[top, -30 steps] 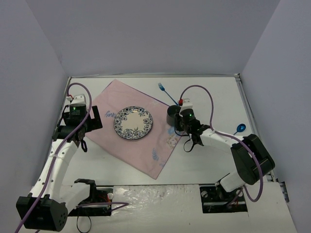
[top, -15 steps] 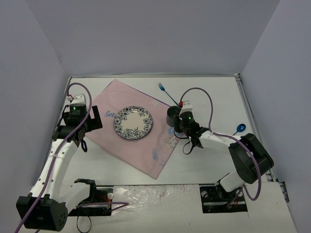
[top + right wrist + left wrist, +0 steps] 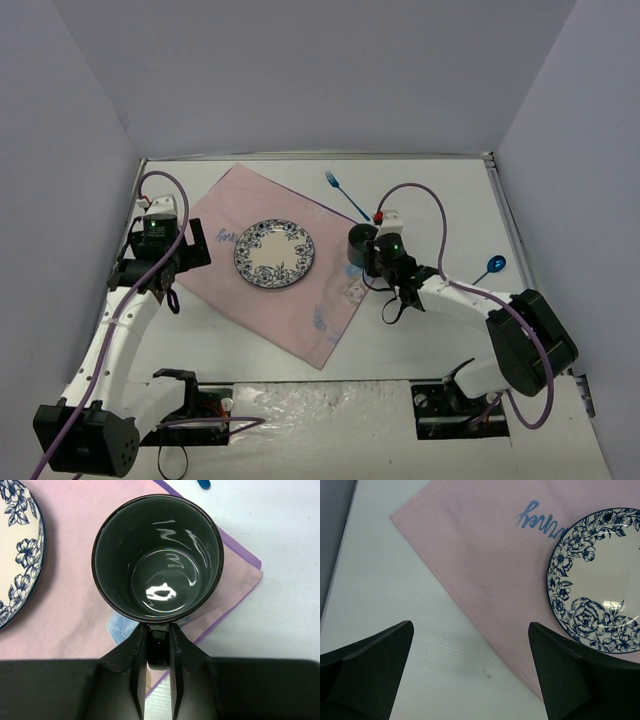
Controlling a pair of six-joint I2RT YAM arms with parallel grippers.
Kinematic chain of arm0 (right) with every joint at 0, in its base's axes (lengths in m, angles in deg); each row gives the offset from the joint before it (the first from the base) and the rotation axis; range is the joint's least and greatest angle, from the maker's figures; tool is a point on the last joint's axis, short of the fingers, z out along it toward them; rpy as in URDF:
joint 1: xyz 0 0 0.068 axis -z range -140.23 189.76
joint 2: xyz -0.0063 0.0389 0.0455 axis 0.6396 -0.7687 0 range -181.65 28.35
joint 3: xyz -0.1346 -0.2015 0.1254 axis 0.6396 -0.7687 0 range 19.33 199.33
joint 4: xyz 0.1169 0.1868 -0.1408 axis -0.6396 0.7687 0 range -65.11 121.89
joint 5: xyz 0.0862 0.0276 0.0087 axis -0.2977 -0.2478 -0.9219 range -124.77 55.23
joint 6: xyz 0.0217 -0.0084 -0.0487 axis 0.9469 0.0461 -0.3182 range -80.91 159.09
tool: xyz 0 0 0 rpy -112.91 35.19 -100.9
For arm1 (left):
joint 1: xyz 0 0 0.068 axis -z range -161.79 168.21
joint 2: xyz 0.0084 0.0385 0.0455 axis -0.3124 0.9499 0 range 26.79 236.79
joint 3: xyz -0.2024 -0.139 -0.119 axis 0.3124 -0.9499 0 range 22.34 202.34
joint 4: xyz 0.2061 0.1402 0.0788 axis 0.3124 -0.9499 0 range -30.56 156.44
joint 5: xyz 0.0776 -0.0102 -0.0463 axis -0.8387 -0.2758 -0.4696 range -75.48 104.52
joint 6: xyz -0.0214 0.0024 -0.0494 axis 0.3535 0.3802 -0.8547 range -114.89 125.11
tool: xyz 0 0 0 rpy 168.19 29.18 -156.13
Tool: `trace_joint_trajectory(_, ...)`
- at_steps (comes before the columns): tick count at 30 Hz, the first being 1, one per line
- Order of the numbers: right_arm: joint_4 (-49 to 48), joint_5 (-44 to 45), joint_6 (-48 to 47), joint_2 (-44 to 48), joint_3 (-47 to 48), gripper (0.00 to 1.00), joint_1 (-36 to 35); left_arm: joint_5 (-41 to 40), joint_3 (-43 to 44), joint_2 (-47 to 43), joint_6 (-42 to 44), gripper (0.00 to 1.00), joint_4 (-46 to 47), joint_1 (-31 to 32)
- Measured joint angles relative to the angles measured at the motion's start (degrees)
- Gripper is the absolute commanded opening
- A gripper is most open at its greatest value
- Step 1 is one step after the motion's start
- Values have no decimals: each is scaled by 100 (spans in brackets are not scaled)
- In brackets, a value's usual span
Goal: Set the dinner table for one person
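right gripper (image 3: 157,630) is clamping the handle of a black mug (image 3: 157,555), holding it upright over the right corner of the pink cloth (image 3: 290,310), near the floral plate (image 3: 275,253). left gripper (image 3: 470,626) is hovering, jaws wide apart, above the cloth's left edge. the white dinner table (image 3: 430,200) is lying beneath everything.

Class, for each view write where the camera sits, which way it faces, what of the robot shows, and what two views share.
Top external: above and behind the robot, looking down at the table; left arm and right arm show.
Left wrist: on its arm, looking down at the pink cloth; the open left gripper shows.
Right wrist: likewise, looking down into the black mug; the right gripper pinches its handle.
Shared: the plate appears in all three.
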Motion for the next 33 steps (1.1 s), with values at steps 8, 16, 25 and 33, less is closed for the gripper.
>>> trace_joint_trajectory(8, 91, 0, -156, 98, 2, 0, -2, 0, 0, 0, -2, 97, 0, 0)
trace_joint_trajectory(16, 211, -3, -227, 205, 2, 21, -2, 1, 0, -2, -2, 97, 0, 0)
trace_joint_trajectory(25, 236, 114, -144, 463, 16, 68, -1, 33, 0, -2, -2, 97, 0, 0)
trace_joint_trajectory(33, 674, 560, 24, 1122, 328, 71, 238, 57, 0, -2, -2, 97, -7, 0)
